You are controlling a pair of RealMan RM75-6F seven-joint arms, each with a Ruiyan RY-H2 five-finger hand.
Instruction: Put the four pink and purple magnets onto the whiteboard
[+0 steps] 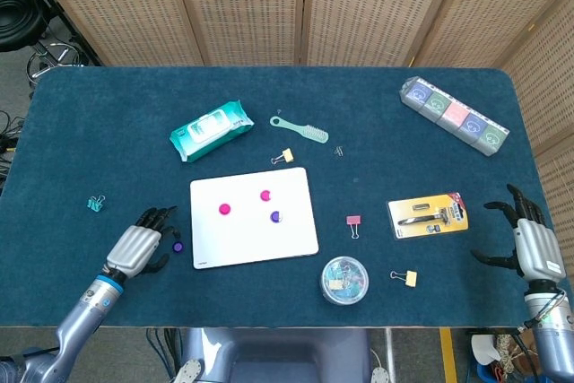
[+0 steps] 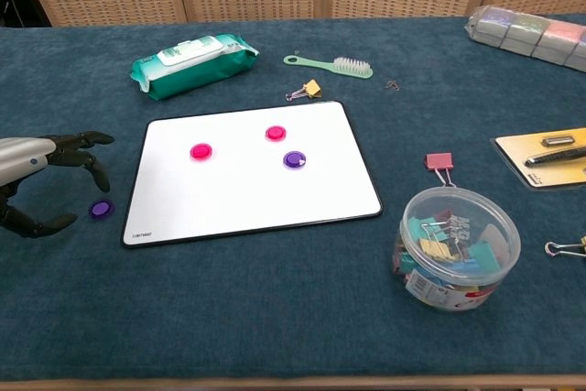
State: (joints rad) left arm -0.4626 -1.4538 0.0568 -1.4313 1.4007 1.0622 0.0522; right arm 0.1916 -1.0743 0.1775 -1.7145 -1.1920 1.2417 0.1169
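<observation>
Two hands show, each partly cut off; the left hand (image 1: 136,247) sits low at the left of the head view, fingers spread and holding nothing, and in the chest view its wrist runs off the left edge; its dark fingertips (image 2: 92,139) stand just left of a purple magnet (image 2: 101,210) lying on the worktop (image 1: 377,145) just left of the whiteboard (image 1: 254,216), and I cannot tell whether any fingertip touches it; in the head view that magnet is a small dot in full view beside the fingers; the right hand (image 1: 529,241) stands at the lower right of the head view, fingers splayed, empty, forearm cut by the frame edge; the whiteboard lies flat, long axis running left to right, slightly tilted up toward the right; on it rest two pink magnets (image 2: 200,151) and one other purple magnet (image 2: 294,159); round, they show no direction.
</observation>
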